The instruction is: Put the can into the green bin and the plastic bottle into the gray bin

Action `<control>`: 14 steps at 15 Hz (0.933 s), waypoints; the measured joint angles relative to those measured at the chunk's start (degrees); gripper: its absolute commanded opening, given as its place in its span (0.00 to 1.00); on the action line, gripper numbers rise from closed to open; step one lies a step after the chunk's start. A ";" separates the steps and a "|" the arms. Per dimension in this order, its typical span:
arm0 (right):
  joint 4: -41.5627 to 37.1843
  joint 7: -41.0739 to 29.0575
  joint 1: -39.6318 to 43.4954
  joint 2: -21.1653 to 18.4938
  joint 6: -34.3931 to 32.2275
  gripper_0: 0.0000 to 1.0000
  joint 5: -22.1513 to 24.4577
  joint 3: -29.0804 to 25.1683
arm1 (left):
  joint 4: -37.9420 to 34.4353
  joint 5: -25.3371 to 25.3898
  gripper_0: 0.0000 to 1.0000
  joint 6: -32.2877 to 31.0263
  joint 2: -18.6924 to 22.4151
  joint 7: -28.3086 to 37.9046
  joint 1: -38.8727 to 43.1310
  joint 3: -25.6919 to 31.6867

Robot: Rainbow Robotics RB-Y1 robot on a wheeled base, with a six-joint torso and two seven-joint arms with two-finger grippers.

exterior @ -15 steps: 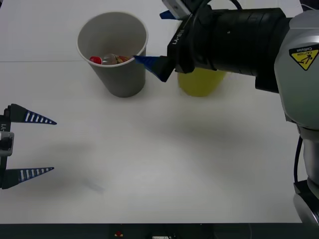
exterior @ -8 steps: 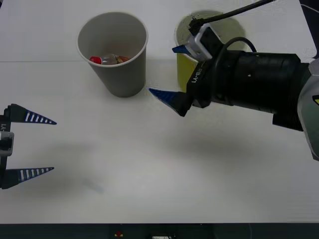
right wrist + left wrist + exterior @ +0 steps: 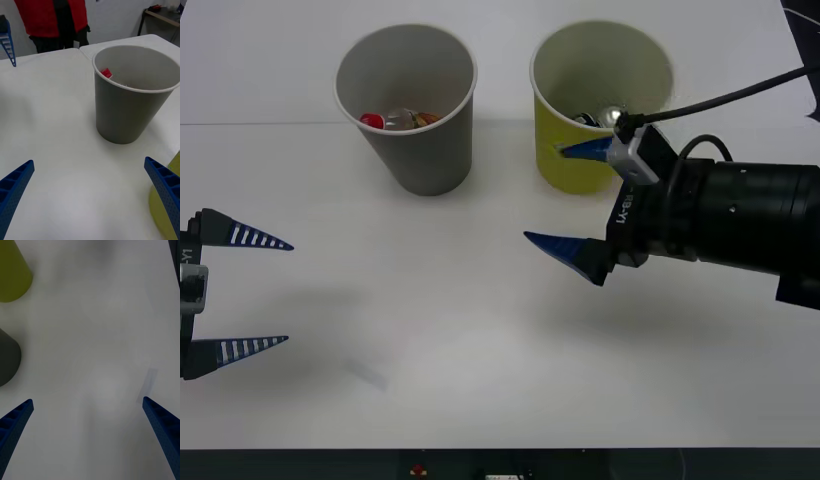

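Nearest the robot, the left gripper [image 3: 240, 295] hovers over the left edge of the white table [image 3: 430, 330], blue ribbed fingers spread wide, holding nothing; its wrist view looks across bare tabletop with the bases of both cups off to one side. Farther in, right of centre, the right gripper [image 3: 575, 205] hovers above the table just in front of the yellow-green tapered paper-cup bin [image 3: 600, 105], jaws wide apart and empty; one blue finger [image 3: 565, 255] points out over open table, the other lies across the green bin's front wall. In the right wrist view both fingertips [image 3: 15, 187] frame the gray tapered paper-cup bin with the pale rolled rim [image 3: 127, 101], which stands upright on the table. Far row: gray bin at left, green bin at right, near each other but apart. Inside the gray bin lies the small clear plastic bottle with the red screw cap [image 3: 395, 120], on its side at the bottom. Inside the green bin, the small metal can with the shiny silver top [image 3: 608, 116] rests at the bottom, partly hidden behind the gripper's wrist housing.
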 measured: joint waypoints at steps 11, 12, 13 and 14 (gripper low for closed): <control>0.00 12.69 8.54 -5.81 -9.04 1.00 -5.04 -8.36 | 0.00 0.00 1.00 0.00 0.00 0.00 0.00 0.00; 0.00 13.11 8.96 -6.76 -8.93 1.00 -5.10 -8.50 | 0.00 0.00 1.00 0.00 0.00 0.00 0.00 0.00; 0.00 13.59 9.40 -7.75 -8.88 1.00 -5.14 -8.57 | 0.00 0.00 1.00 0.00 0.00 0.00 0.00 0.00; 0.00 14.12 9.91 -8.78 -8.72 1.00 -5.31 -8.61 | 0.00 0.00 1.00 0.00 0.00 0.00 0.00 0.00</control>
